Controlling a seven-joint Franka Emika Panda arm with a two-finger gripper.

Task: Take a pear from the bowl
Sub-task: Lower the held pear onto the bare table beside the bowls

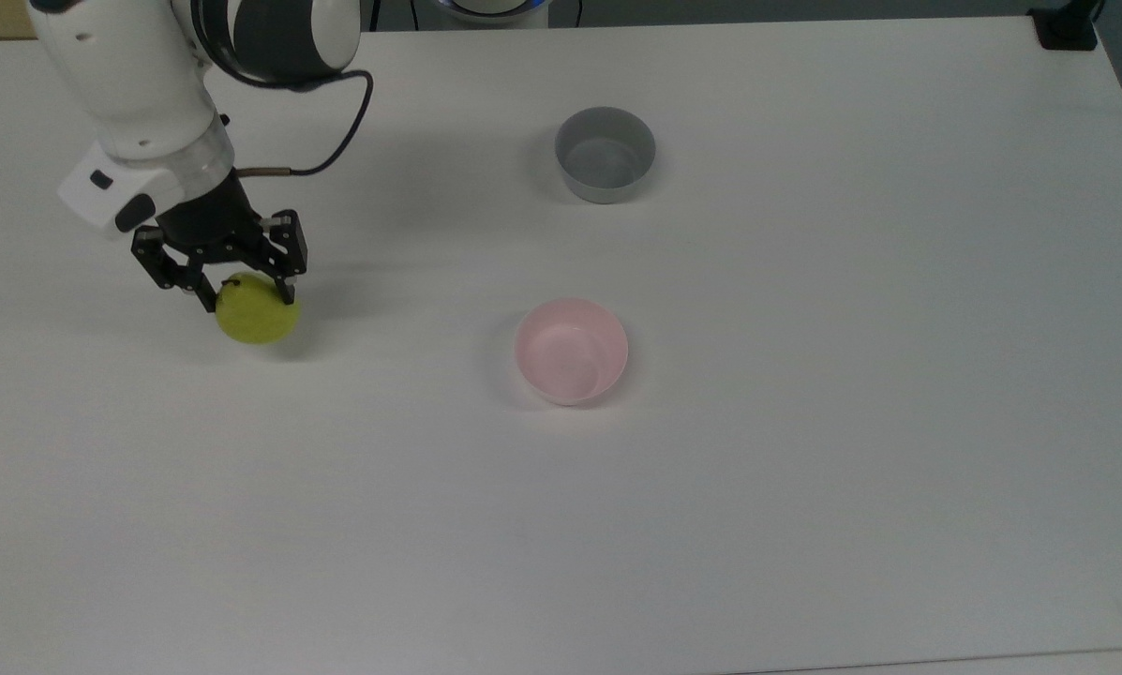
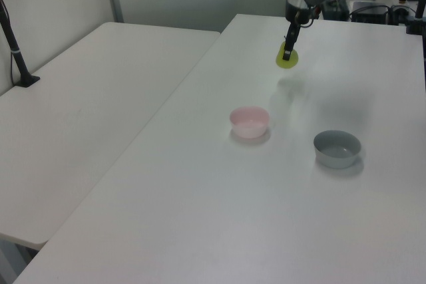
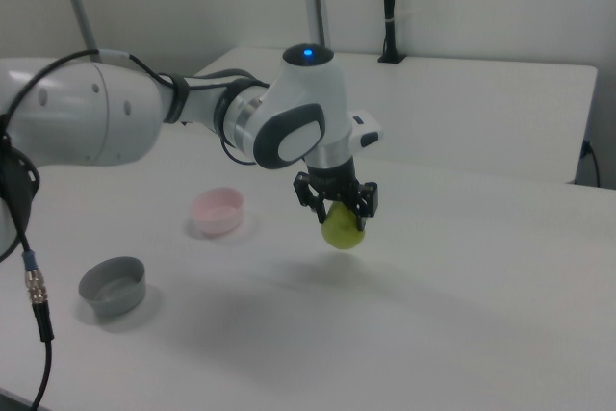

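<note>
The hand (image 1: 246,298) was closed on the pear (image 1: 257,312), one finger on each side of its upper part, with the fruit's rounded body hanging below the fingertips. In the right view the pear (image 3: 343,227) was held just above the counter (image 3: 462,276), with a gap between the two. The hand (image 2: 287,52) pointed straight down from the white arm (image 1: 139,84). The pink bowl (image 1: 571,351) stood well apart from the pear, toward the top view's right, and held nothing. The grey bowl (image 1: 605,153) stood beyond the pink bowl, toward the top view's upper edge, likewise well apart from the pear. A black cable (image 1: 336,141) looped from the arm above the hand.
</note>
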